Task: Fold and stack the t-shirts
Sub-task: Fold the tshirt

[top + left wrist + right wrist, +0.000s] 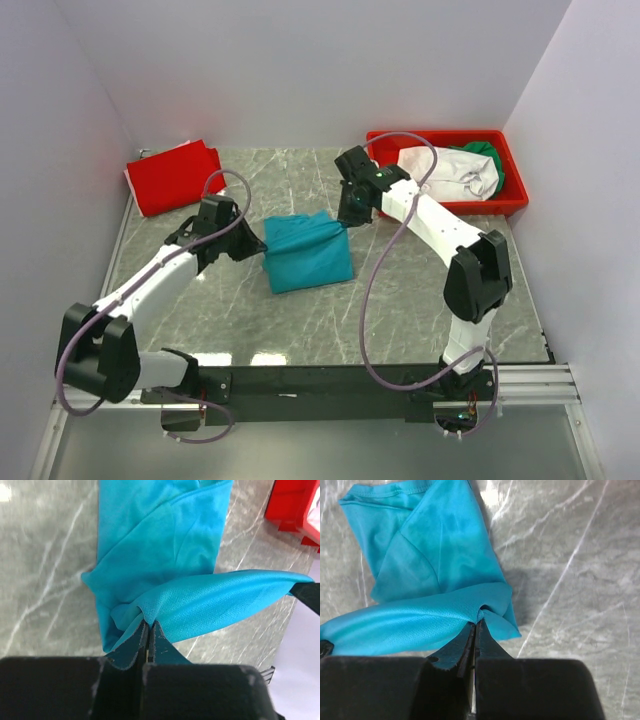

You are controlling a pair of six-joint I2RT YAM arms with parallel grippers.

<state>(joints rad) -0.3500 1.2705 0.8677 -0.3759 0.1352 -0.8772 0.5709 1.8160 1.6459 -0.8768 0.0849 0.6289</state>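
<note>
A teal t-shirt [308,252] lies partly folded in the middle of the table, its near edge lifted and stretched taut between both grippers. My left gripper [258,243] is shut on its left corner [146,616]. At the opposite corner [481,614], my right gripper [347,222] is shut on the cloth. The rest of the teal shirt [155,545] [427,545] rests flat on the marble below. A red t-shirt [174,175] lies folded at the back left. A white t-shirt [447,172] and a green t-shirt [491,158] sit bunched in the red bin [514,205].
The red plastic bin stands at the back right, its corner [292,502] showing in the left wrist view. White walls close in the table on three sides. A black rail [330,380] runs along the near edge with the arm bases.
</note>
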